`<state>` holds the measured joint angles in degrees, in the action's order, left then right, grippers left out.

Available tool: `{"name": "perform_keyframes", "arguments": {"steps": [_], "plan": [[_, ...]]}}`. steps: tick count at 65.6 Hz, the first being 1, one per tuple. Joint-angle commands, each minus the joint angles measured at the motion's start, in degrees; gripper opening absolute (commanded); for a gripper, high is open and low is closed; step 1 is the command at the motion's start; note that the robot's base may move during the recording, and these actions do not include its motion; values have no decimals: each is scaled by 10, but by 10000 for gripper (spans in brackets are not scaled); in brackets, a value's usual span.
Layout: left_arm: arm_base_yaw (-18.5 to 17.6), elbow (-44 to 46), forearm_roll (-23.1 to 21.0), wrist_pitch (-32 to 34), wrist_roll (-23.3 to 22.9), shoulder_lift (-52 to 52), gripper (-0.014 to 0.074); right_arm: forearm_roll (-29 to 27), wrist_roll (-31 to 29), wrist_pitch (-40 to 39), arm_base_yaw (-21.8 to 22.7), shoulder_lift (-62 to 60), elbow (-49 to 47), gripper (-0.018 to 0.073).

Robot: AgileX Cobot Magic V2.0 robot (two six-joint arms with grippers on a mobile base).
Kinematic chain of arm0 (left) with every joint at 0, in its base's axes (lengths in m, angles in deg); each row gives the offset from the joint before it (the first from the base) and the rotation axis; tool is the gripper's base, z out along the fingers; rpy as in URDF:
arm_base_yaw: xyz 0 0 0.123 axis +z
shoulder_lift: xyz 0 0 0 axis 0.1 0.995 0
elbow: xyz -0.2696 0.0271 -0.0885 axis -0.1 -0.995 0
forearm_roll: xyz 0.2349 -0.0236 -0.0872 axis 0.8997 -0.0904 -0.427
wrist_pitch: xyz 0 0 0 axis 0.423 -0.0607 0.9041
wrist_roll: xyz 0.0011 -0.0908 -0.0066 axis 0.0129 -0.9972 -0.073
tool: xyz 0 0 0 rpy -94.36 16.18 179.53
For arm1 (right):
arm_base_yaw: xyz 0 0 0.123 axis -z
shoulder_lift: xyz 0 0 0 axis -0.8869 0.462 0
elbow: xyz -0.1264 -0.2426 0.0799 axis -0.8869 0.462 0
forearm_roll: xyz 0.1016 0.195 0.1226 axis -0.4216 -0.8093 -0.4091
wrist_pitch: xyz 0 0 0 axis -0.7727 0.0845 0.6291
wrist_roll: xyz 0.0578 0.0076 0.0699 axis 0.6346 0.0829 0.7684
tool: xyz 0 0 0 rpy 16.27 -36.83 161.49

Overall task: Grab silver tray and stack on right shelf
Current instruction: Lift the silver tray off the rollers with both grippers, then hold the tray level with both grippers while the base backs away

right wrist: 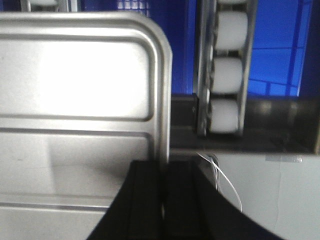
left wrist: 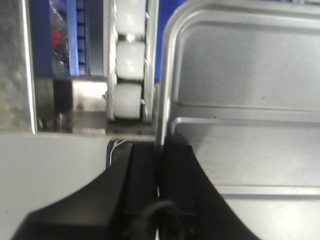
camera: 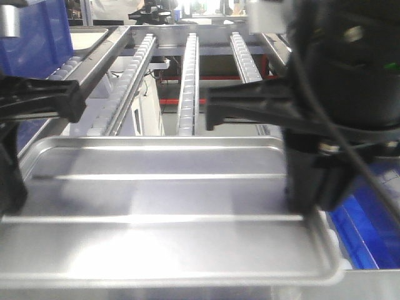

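The left gripper (left wrist: pixel 159 157) is clamped on the left rim of the tray (camera: pixel 169 200), and the right gripper (right wrist: pixel 163 172) is clamped on its right rim. The tray spans level between them. The shelf (camera: pixel 187 81) lies just ahead of both, its rollers (left wrist: pixel 127 100) beyond the tray's far edge.
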<state>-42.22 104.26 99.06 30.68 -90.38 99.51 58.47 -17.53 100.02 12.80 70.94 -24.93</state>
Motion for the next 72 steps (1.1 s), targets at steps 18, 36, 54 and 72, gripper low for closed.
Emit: {"name": "perform_keyframes", "arguments": {"steps": [18,36,54,72], "plan": [[-155,-1,83,-53,-176,-32,-101,11,87,-1,-62,-114,86,69],[-162,-1,67,-54,-176,-32,-101,18,93,18,-64,-133,95,69],[-162,-1,60,-65,-176,-32,-101,19,82,28,-78,-133,96,69],[-174,-1,50,-79,-160,-34,-98,25,82,27,-83,-132,96,69]]}}
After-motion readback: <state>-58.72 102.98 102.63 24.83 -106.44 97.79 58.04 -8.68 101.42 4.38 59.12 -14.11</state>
